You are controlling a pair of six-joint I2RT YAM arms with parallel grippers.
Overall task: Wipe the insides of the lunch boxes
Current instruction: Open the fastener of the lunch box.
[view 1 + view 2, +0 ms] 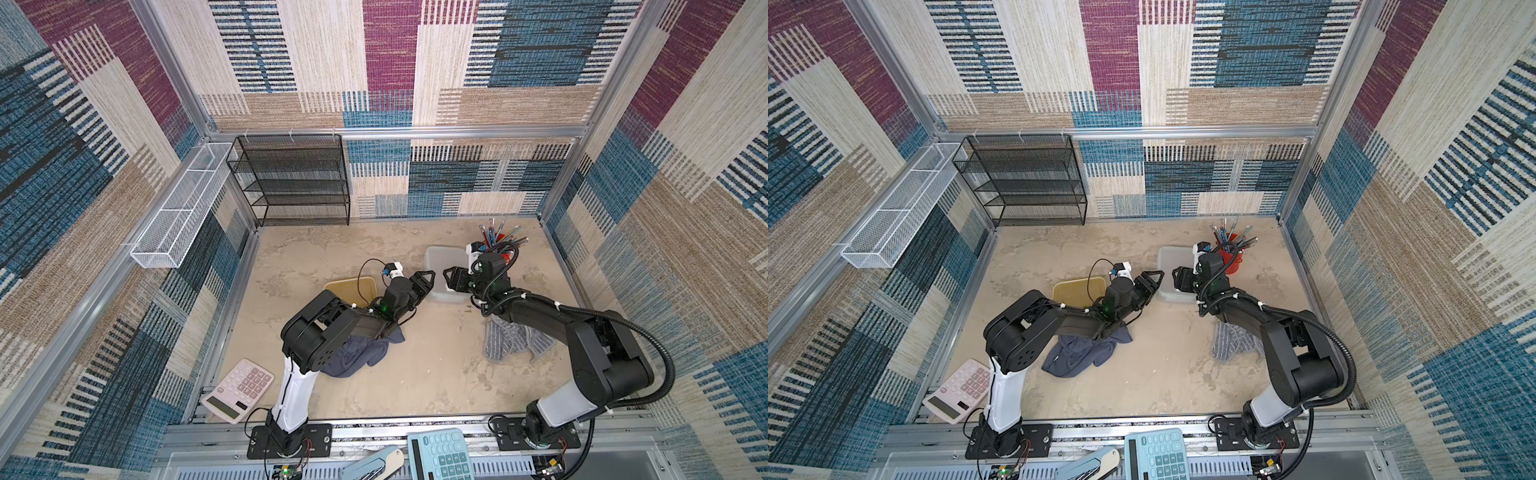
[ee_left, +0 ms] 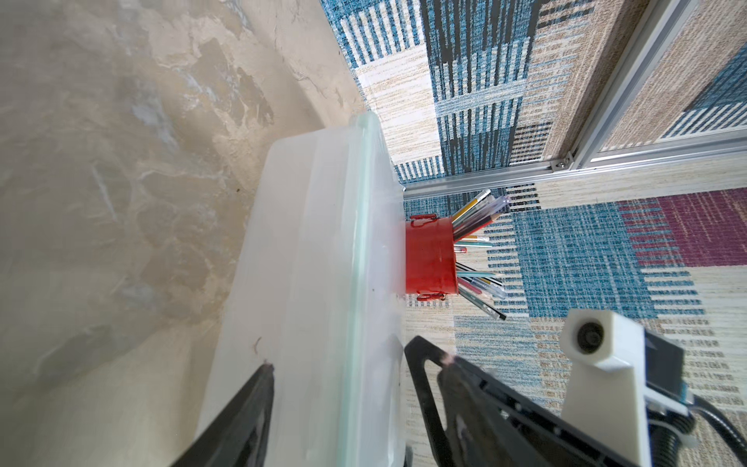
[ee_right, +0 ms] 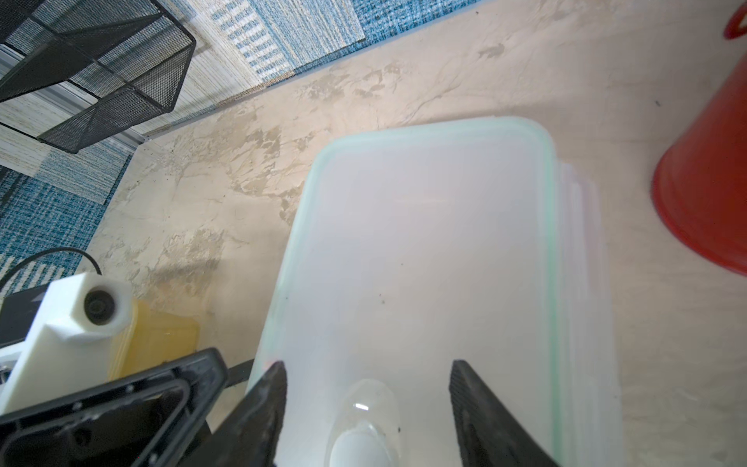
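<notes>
Looking down in both top views on a mottled beige tabletop [image 1: 374,249] walled by patterned fabric panels, a clear frosted rectangular plastic lunch box [image 1: 444,259] stands toward the far right of the table. Its pale green-rimmed lid [image 3: 424,242] is on.

The left gripper [image 1: 430,282] is at the box's near left corner with its jaws apart. In the left wrist view the lid's rim runs between them, and it cannot be told whether they touch it. The right gripper [image 3: 366,368] hangs over the near end of the lid, jaws spread wide and clasping nothing. A small rounded tab [image 3: 366,420] on the lid lies between them.

A translucent amber-yellow plastic lunch box [image 1: 351,286] sits to the left, apart from the clear one and half hidden by the black left arm [image 1: 328,324]. A red metal pencil cup [image 2: 430,254] full of pens stands near the clear box, on its far right.

A crumpled dark blue cloth [image 1: 357,357] lies under the left arm, and a grey striped cloth [image 1: 511,345] lies under the right arm [image 1: 548,316]. A pink calculator [image 1: 239,390] rests at the near left edge.
</notes>
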